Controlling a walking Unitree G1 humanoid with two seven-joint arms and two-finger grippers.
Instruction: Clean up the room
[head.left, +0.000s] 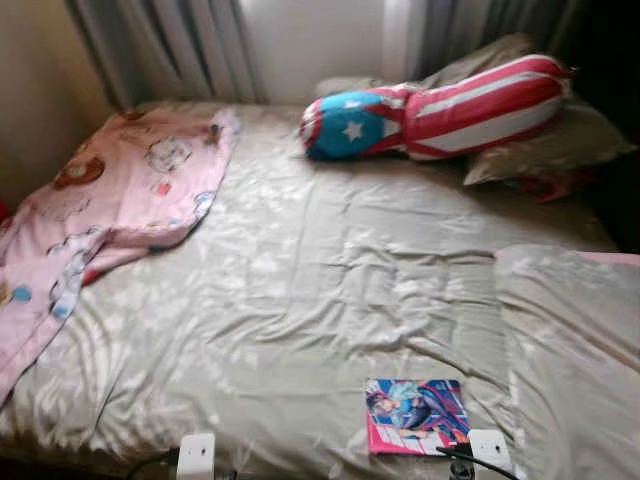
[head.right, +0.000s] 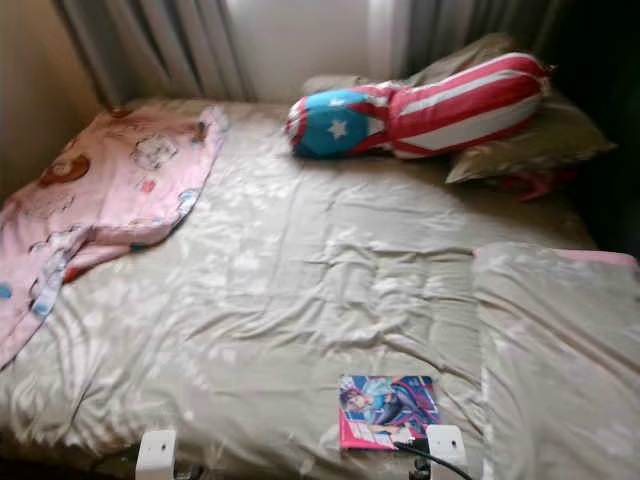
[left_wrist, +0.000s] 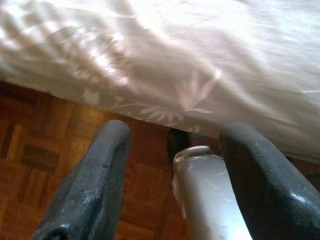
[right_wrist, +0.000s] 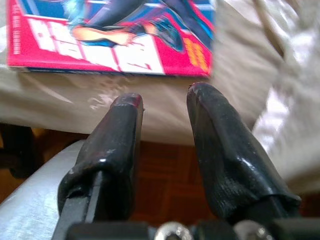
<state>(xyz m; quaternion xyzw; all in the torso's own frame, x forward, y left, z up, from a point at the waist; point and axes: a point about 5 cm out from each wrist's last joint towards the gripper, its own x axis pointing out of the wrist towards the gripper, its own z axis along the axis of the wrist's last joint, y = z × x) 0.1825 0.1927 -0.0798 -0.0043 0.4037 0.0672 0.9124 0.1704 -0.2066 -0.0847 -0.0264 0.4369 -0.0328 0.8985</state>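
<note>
Beige bed (head.left: 300, 300) carried a thin comic book (head.left: 416, 416) flat at its near edge. Right gripper (right_wrist: 165, 107) hovered just short, jaws slightly apart; left gripper (left_wrist: 172, 150) gaped. Light, bendy; pinch its near edge.

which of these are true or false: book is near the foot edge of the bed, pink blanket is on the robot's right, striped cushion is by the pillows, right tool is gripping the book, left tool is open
1. The book lies near the bed's near edge. True.
2. The pink blanket is on the robot's right. False: it lies on the left side of the bed.
3. The striped cushion rests by the pillows. True.
4. The right tool grips the book. False: its fingers are apart, just short of the book.
5. The left tool is open. True: its fingers are spread, holding nothing, near the bed sheet.
</note>
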